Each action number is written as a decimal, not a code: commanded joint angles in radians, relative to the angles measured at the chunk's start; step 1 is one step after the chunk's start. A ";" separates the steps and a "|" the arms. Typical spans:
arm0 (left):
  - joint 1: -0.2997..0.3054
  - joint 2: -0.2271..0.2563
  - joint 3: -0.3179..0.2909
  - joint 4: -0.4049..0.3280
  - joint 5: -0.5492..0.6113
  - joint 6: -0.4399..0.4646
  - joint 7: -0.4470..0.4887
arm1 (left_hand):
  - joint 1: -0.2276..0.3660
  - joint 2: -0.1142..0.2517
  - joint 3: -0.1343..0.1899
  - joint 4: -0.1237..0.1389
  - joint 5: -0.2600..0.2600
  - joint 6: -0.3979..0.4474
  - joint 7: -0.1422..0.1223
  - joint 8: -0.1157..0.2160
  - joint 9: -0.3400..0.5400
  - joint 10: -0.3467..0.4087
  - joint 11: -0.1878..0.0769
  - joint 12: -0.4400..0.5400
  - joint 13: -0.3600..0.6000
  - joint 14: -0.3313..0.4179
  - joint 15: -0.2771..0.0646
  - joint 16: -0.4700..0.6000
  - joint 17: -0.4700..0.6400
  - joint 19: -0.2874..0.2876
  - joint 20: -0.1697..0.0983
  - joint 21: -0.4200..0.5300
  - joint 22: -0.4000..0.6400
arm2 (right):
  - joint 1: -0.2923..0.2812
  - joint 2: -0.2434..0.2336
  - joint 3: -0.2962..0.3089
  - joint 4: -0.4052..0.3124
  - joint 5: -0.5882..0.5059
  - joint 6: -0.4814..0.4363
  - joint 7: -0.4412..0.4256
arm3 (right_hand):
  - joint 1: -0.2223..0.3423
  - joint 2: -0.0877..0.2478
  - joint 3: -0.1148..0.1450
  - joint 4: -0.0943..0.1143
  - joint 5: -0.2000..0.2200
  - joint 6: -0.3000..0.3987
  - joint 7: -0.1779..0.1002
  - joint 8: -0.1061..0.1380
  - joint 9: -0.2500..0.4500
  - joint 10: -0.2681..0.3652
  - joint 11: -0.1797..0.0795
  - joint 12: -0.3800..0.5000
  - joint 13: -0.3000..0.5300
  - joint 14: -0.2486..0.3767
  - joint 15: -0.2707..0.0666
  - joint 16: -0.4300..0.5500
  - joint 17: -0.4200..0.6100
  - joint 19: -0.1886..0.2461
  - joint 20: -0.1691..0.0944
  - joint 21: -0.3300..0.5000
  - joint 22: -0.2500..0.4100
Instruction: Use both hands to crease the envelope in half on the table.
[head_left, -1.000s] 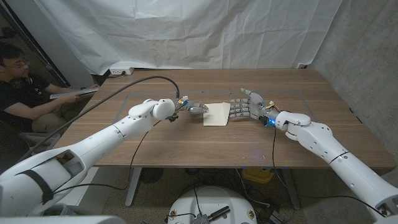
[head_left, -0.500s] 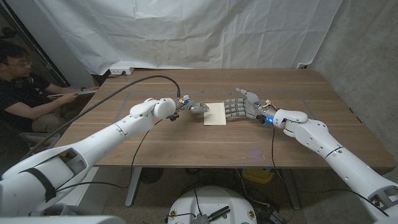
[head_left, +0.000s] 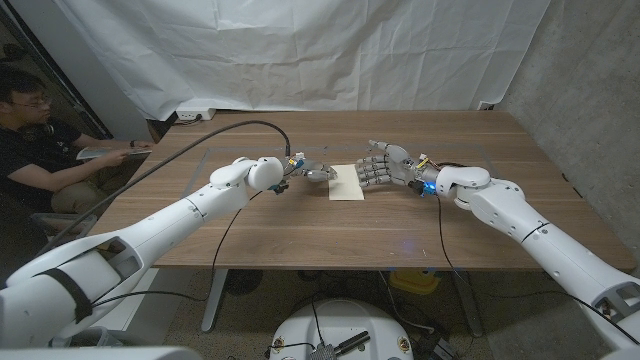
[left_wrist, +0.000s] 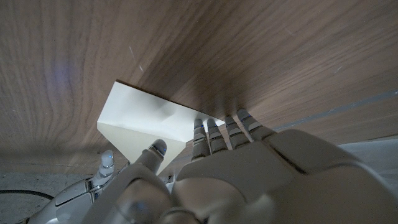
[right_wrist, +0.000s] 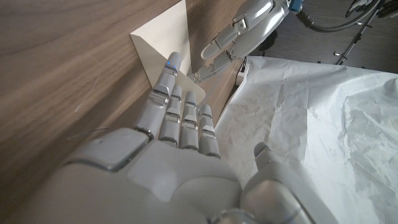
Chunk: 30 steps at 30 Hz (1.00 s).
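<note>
Envelope (head_left: 348, 182) folded, mid-desk toward the far edge. My left hand (head_left: 316, 172) rests fingertips on its left side, gripping nothing. My right hand (head_left: 383, 164), fingers spread, hovers beside its right edge.

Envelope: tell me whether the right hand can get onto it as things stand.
Probably yes. The right hand is open beside the envelope, fingers reaching its edge, with bare table around. The left hand is at the opposite edge and does not block the way.
</note>
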 joint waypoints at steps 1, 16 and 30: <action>0.005 0.003 -0.001 -0.009 0.000 0.002 0.001 | -0.001 0.085 -0.005 -0.001 0.006 -0.005 0.004 0.005 0.001 -0.005 0.001 0.004 0.002 -0.003 -0.019 0.004 0.002 0.003 -0.007 -0.002 0.000 | 0.060 -0.007 -0.074 0.009 -0.108 0.059 0.038 | 0.004 0.014 -0.002 0.005 0.005 -0.013 0.063 0.000 0.005 -0.010 -0.001 -0.001 0.002 -0.011 -0.003 -0.003 0.005 -0.014 -0.003 -0.002 0.004; 0.006 0.005 -0.005 -0.004 -0.008 -0.008 0.007 | -0.001 0.086 -0.007 -0.001 0.006 -0.006 0.003 0.006 0.001 -0.006 0.002 0.005 0.002 -0.004 -0.021 0.004 0.001 0.003 -0.008 -0.002 0.000 | 0.128 0.000 -0.161 0.015 -0.292 0.123 0.013 | -0.011 0.009 -0.010 0.018 0.006 0.015 0.059 0.017 0.010 -0.024 -0.001 0.005 0.004 -0.044 -0.023 0.000 0.006 -0.051 -0.015 -0.002 0.004; 0.017 0.014 -0.007 -0.025 -0.006 0.004 0.007 | -0.001 0.086 -0.009 -0.001 0.007 -0.006 0.003 0.007 0.001 -0.008 0.003 0.005 0.002 -0.003 -0.021 0.004 0.001 0.003 -0.009 -0.002 0.000 | 0.156 -0.008 -0.228 -0.003 -0.481 0.196 -0.043 | -0.046 -0.014 -0.041 0.048 0.013 0.117 0.026 0.050 0.015 0.017 -0.022 0.026 0.006 -0.073 -0.048 0.007 0.007 -0.097 -0.023 0.003 0.003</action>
